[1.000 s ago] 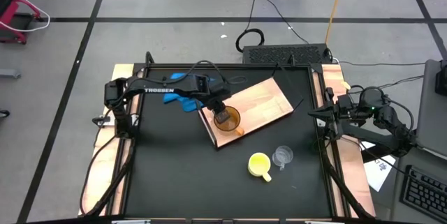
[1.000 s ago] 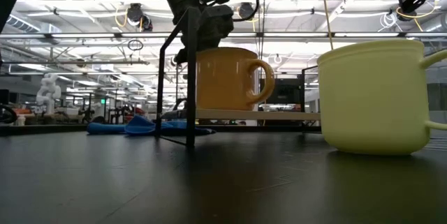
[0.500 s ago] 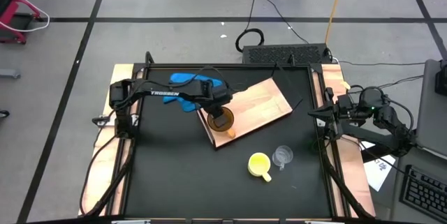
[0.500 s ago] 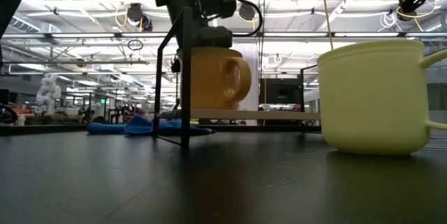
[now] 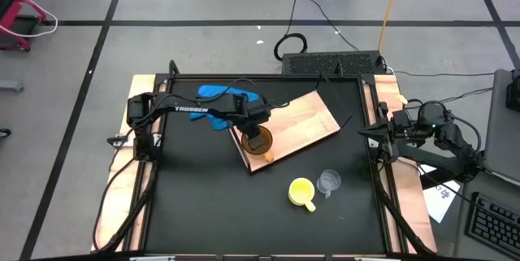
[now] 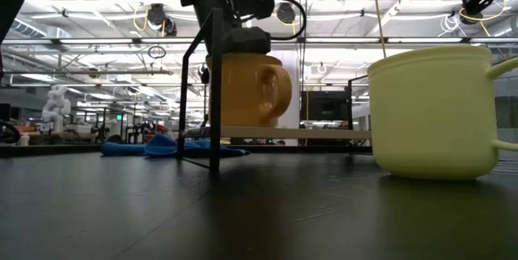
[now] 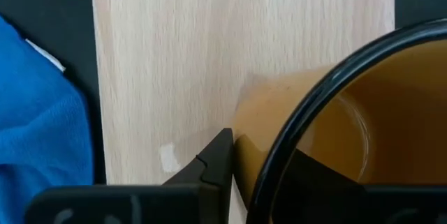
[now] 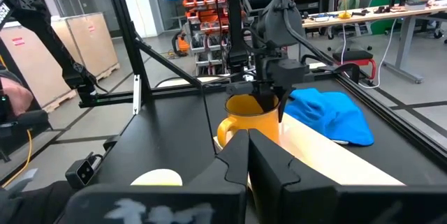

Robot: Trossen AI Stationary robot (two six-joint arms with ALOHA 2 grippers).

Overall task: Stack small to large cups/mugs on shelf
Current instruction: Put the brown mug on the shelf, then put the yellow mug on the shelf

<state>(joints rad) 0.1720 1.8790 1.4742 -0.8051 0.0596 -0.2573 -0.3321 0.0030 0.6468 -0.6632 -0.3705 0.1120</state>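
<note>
Orange-brown mug [image 5: 262, 141] standing on the shelf [image 5: 313, 119], rim between the narrowly parted left gripper [image 5: 257, 132] fingers: widen fully, then lift straight up.

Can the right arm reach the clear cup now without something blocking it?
Probably yes. The right gripper waits at the table's right edge, shut, and only bare black tabletop lies between it and the clear cup; the yellow mug sits beyond.

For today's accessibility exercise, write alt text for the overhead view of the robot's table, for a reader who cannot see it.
Seen from above, the left gripper sits at the rim of an orange-brown mug standing on a light-wood board, with a blue cloth beside it. A yellow mug and a clear plastic cup stand nearer the front; the right arm waits at the table's right edge.
</note>
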